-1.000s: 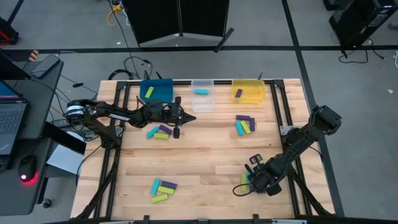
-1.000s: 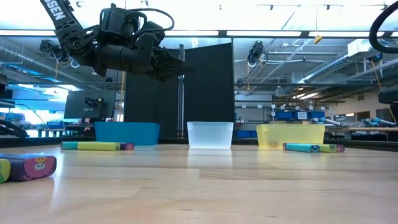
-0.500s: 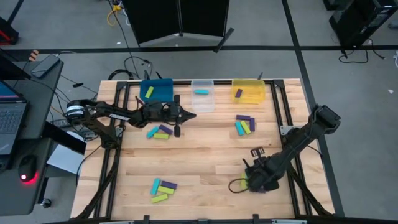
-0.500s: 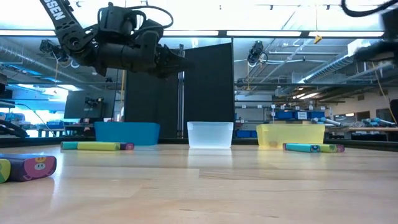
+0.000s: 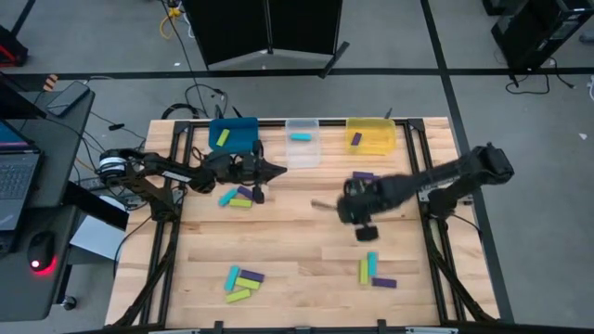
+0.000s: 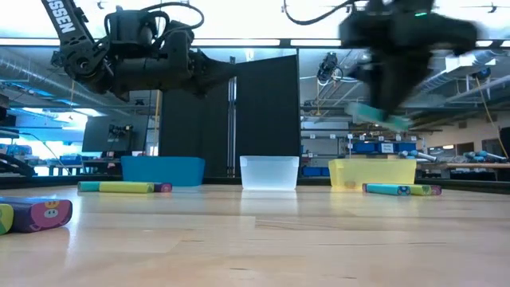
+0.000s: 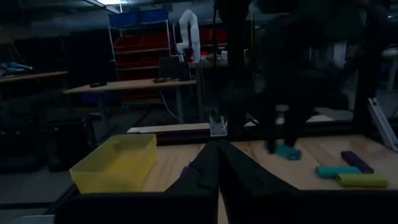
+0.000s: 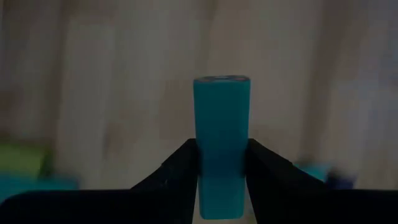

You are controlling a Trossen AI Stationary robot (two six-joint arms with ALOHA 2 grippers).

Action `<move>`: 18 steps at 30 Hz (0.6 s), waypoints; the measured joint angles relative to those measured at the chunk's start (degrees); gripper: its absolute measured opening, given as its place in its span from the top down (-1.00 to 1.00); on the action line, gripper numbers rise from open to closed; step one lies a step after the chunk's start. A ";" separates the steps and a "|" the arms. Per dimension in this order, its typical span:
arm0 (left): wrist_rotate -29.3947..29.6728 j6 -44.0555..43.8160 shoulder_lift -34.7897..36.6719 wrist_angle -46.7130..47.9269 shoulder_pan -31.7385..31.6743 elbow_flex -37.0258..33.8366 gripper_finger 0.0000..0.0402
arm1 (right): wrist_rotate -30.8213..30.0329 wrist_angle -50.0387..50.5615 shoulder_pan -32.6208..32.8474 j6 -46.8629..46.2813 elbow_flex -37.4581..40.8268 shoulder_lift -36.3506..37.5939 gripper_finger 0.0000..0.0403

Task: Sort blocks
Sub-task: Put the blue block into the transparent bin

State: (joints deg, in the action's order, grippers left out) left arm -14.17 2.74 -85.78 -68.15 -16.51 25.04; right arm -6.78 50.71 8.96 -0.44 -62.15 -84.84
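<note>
Now | right gripper point(image 8: 221, 163) holds cyan block point(image 8: 221, 127) | left gripper point(image 5: 278, 171) closed, empty

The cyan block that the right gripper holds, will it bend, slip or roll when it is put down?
The cyan block looks stiff: it stands straight out from the right gripper without sagging. Its smooth faces may slip, since only its middle is clamped. Its flat sides suggest it will lie still rather than roll.
</note>
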 joint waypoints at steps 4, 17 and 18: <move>-0.06 -1.47 1.31 -1.75 0.00 0.00 0.95 | 1.27 -4.80 -8.46 8.78 -3.99 -0.56 0.41; -3.04 -1.68 4.90 2.08 0.00 0.00 0.95 | 2.03 0.28 -28.02 19.05 -24.78 -17.05 0.41; -3.04 -1.68 4.90 2.08 0.00 0.00 0.95 | 2.15 0.90 -29.02 20.21 -26.14 -18.33 0.41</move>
State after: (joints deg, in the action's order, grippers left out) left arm -17.21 1.06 -80.88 -66.06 -16.51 25.04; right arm -4.62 51.61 -20.06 19.77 -88.29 -103.16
